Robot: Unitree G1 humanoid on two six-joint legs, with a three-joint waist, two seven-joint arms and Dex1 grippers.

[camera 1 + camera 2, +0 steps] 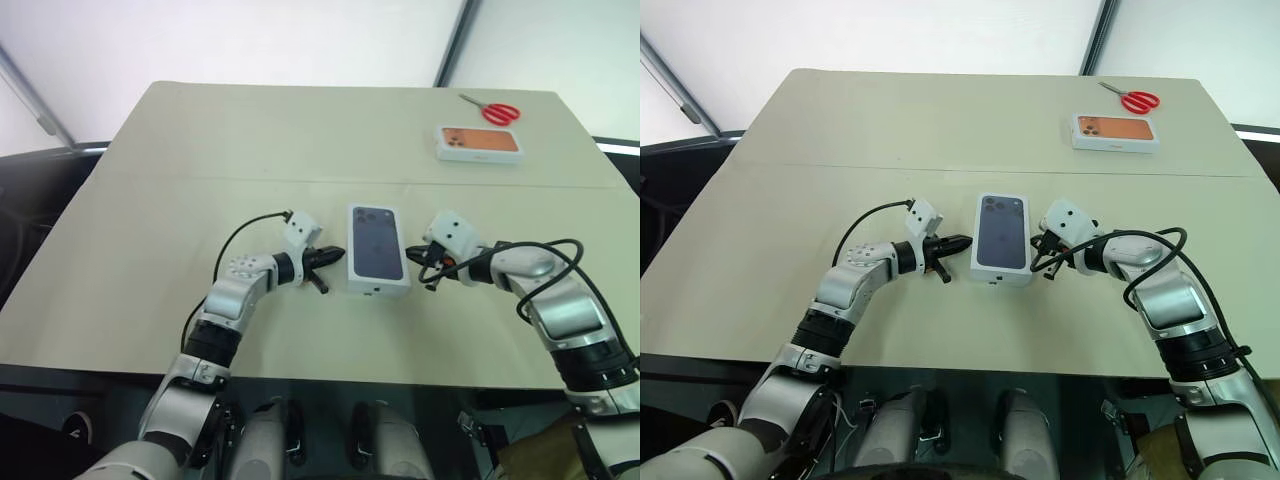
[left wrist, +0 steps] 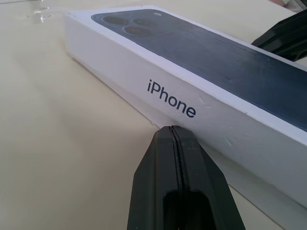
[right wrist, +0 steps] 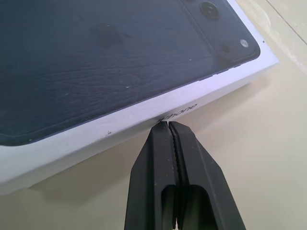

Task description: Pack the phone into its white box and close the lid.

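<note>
While both tools are clenched, the lid point(image 1: 377, 248) lies between left tool point(image 1: 336, 256) and right tool point(image 1: 428, 259).

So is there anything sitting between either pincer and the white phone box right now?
Nothing visible. The lid is on the white box. The shut left pincer and shut right pincer point at its opposite long sides with bare table between. The orange-printed box and scissors lie at the table's far side.

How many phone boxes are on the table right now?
2. The white box, lid on, lies between the two grippers at the table's middle. The orange-printed box lies at the far right, beside the scissors. None seems hidden.
</note>
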